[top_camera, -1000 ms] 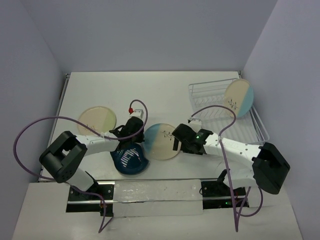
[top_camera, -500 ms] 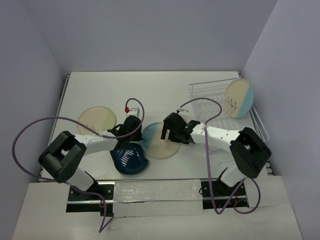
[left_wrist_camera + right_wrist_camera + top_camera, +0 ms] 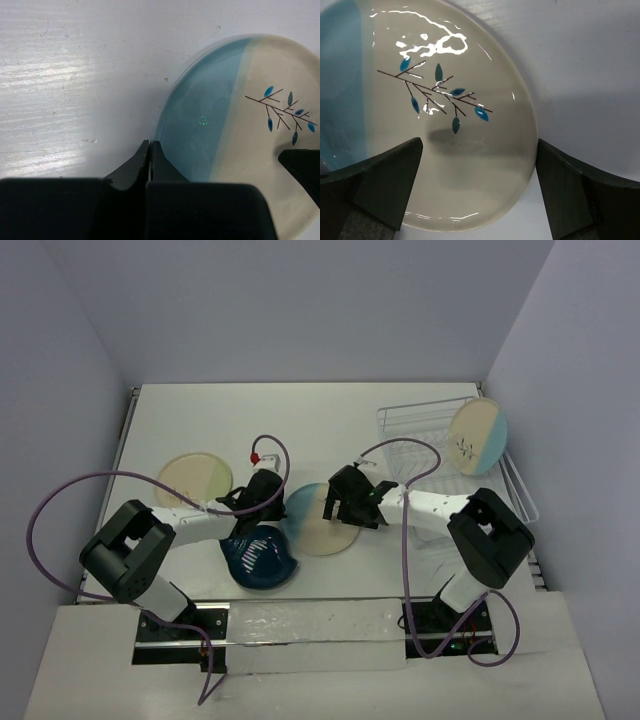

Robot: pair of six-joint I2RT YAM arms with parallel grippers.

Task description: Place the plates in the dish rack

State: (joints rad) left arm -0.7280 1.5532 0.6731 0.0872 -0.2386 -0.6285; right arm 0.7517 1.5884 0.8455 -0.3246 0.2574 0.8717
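A cream-and-light-blue plate with a dark sprig point(image 3: 316, 531) lies mid-table. My left gripper point(image 3: 276, 503) is shut, and its tips point(image 3: 150, 143) touch the plate's blue rim point(image 3: 210, 120). My right gripper point(image 3: 333, 508) is open; in its wrist view the gripper point(image 3: 479, 145) straddles the plate's cream edge point(image 3: 445, 150), one finger over the plate, one beyond its rim. A second sprig plate point(image 3: 477, 436) stands in the wire dish rack point(image 3: 420, 460). The pale yellow plate point(image 3: 195, 480) lies at the left. The teal leaf dish point(image 3: 258, 556) lies under the left arm.
The rack stands at the back right against the right wall. Purple cables loop over both arms. The table's near edge runs just in front of the teal dish.
My right gripper has swung left and forward onto the plate's cream edge. The plate still lies flat. My left gripper has barely moved.
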